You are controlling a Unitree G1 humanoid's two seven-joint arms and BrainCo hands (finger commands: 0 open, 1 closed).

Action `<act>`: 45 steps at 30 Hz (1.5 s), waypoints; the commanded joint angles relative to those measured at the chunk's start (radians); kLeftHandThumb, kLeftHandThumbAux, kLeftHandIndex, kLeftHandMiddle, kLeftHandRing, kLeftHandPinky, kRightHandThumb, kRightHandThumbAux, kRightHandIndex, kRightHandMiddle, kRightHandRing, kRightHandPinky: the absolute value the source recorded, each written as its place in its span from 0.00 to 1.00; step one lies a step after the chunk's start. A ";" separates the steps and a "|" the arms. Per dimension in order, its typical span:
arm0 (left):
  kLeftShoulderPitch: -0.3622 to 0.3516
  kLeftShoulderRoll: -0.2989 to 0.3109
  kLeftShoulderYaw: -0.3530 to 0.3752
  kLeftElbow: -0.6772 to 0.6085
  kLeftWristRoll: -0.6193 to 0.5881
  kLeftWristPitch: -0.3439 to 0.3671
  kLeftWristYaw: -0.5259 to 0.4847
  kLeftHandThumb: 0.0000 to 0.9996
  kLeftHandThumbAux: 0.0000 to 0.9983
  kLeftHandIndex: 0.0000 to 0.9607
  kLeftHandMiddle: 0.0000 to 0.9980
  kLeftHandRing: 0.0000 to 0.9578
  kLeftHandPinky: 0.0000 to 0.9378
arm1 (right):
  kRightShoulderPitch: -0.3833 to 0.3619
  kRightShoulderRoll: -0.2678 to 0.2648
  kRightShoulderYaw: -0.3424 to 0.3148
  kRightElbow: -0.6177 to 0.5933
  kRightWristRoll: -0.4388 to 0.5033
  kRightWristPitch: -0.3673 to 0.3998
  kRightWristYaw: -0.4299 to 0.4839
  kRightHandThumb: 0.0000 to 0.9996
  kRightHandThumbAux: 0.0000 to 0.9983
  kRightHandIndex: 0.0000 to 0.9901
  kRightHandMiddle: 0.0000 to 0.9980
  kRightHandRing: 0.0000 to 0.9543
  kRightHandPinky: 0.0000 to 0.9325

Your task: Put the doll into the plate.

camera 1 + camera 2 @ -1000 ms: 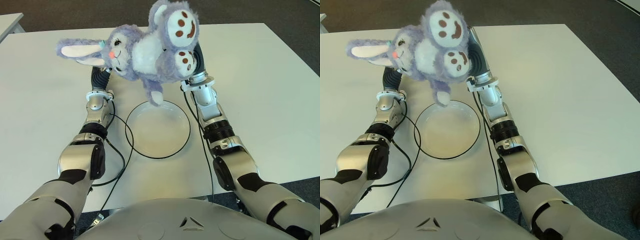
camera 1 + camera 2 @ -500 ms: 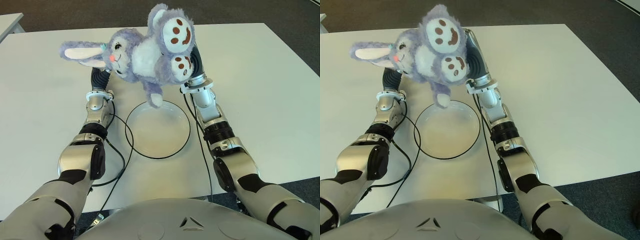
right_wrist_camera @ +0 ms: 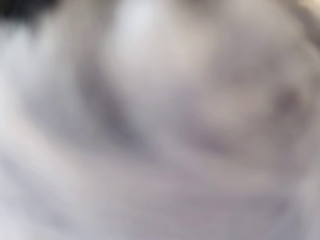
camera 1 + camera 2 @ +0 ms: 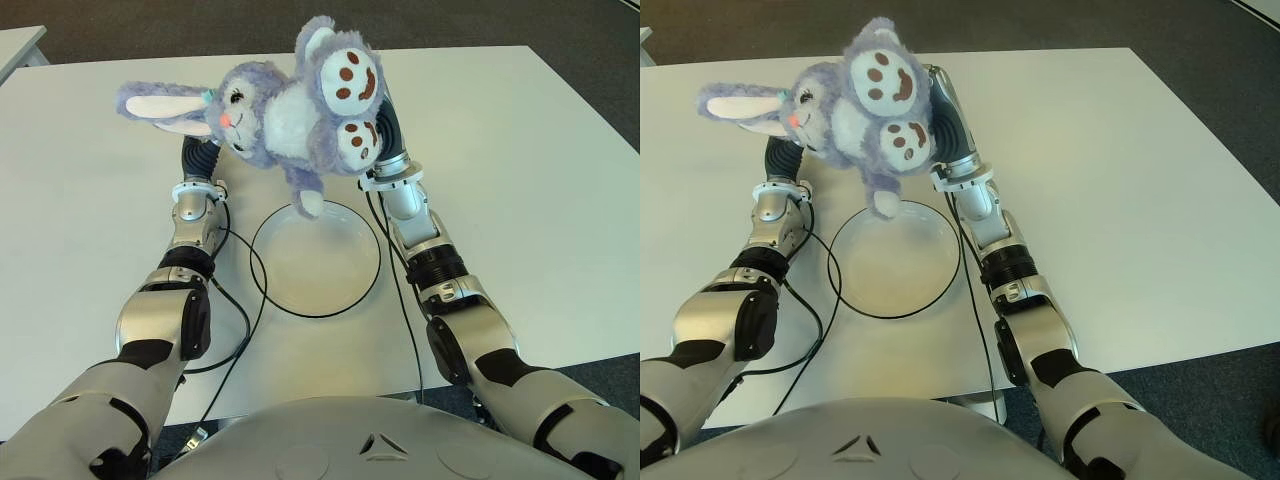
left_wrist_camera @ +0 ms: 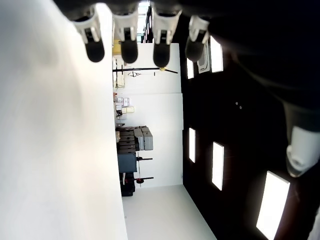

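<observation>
Worktop [image 4: 520, 150], broad, white and smooth, carries everything. Next in size is the doll [image 4: 285, 110], a plush lilac rabbit with shaggy fur, white belly, long white-lined ears, pink nose and round white foot pads marked in brown. It hangs in the air on its side, ears toward the left hand, feet toward the right forearm, with one limp paw dangling just above the far rim of the plate [image 4: 262, 262]. That plate is a shallow, glossy, pale round dish with a thin dark edge, lying nearer the robot than both hands, between the two forearms.

Compared with a second ago, the doll has sunk slightly and drifted a little toward the robot; its feet look smaller and its paw has come nearer the rim.

Right hand is hidden behind the doll; its wrist view shows only blurred fur pressed close, but it is gripping the doll. Left hand [image 5: 145, 37] shows beside the doll's ears, fingers straight and spread, holding nothing.
</observation>
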 commanded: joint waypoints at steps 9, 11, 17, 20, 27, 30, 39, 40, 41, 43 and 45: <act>0.077 -0.033 0.000 0.043 -0.005 0.038 0.000 0.00 0.52 0.00 0.09 0.04 0.00 | 0.006 -0.008 0.012 0.049 0.006 -0.062 -0.016 0.72 0.71 0.44 0.86 0.92 0.95; 0.077 -0.033 0.000 0.042 -0.004 0.038 0.001 0.00 0.52 0.00 0.09 0.04 0.00 | 0.005 -0.008 0.011 0.054 0.008 -0.069 -0.015 0.72 0.71 0.44 0.86 0.92 0.95; 0.075 -0.032 0.001 0.044 -0.005 0.046 0.007 0.00 0.51 0.02 0.09 0.05 0.00 | 0.001 -0.009 0.012 0.068 0.017 -0.092 -0.010 0.72 0.71 0.44 0.86 0.91 0.93; 0.075 -0.033 -0.001 0.043 -0.003 0.046 0.009 0.00 0.51 0.02 0.09 0.05 0.00 | 0.001 -0.010 0.013 0.074 0.027 -0.105 -0.002 0.72 0.71 0.44 0.86 0.91 0.93; 0.077 -0.033 0.000 0.040 -0.005 0.046 0.004 0.00 0.52 0.01 0.09 0.05 0.00 | 0.013 -0.015 0.017 0.078 0.046 -0.119 0.026 0.72 0.71 0.44 0.86 0.91 0.93; 0.077 -0.032 0.001 0.039 -0.006 0.047 0.004 0.00 0.52 0.01 0.09 0.05 0.00 | 0.017 -0.016 0.019 0.081 0.059 -0.125 0.039 0.72 0.71 0.44 0.86 0.91 0.94; 0.078 -0.031 0.002 0.036 -0.008 0.046 0.002 0.00 0.52 0.01 0.10 0.06 0.00 | 0.019 -0.020 0.023 0.093 0.099 -0.142 0.086 0.72 0.71 0.44 0.86 0.91 0.94; 0.078 -0.031 0.002 0.036 -0.008 0.046 0.002 0.00 0.52 0.01 0.10 0.06 0.00 | 0.020 -0.020 0.023 0.094 0.103 -0.144 0.090 0.72 0.71 0.44 0.86 0.91 0.94; 0.078 -0.031 0.002 0.036 -0.008 0.047 0.001 0.00 0.52 0.01 0.10 0.06 0.00 | 0.022 -0.021 0.023 0.094 0.109 -0.145 0.095 0.72 0.71 0.44 0.86 0.91 0.94; 0.078 -0.030 0.002 0.035 -0.008 0.047 0.001 0.00 0.52 0.01 0.10 0.06 0.00 | 0.024 -0.021 0.023 0.094 0.117 -0.145 0.104 0.72 0.71 0.44 0.86 0.91 0.94; 0.079 -0.030 0.002 0.035 -0.008 0.047 0.001 0.00 0.52 0.01 0.10 0.06 0.00 | 0.026 -0.020 0.022 0.094 0.122 -0.146 0.111 0.72 0.71 0.44 0.86 0.91 0.94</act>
